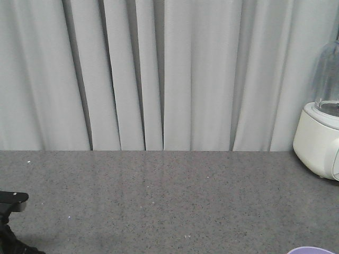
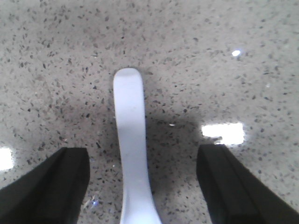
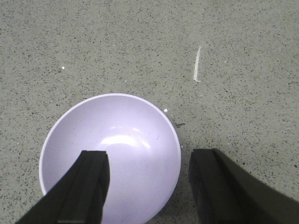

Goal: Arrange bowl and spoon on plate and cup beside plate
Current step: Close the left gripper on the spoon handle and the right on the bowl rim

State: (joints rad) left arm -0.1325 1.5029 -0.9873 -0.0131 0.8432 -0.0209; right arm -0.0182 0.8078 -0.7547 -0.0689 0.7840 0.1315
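Note:
The pale bluish-white spoon (image 2: 133, 149) lies on the speckled grey counter in the left wrist view, handle pointing away. My left gripper (image 2: 142, 184) is open, one finger on each side of the handle, neither touching it. The lavender bowl (image 3: 112, 154) sits upright and empty in the right wrist view. My right gripper (image 3: 149, 186) is open and straddles the bowl's right rim: its left finger hangs over the inside, its right finger stands outside. A sliver of the bowl (image 1: 312, 250) shows at the front view's bottom edge. The plate and the cup are out of view.
A white blender base with a clear jar (image 1: 320, 127) stands at the back right of the counter against grey curtains. Part of a black arm (image 1: 10, 211) shows at the lower left. A short pale scratch (image 3: 198, 63) marks the counter beyond the bowl.

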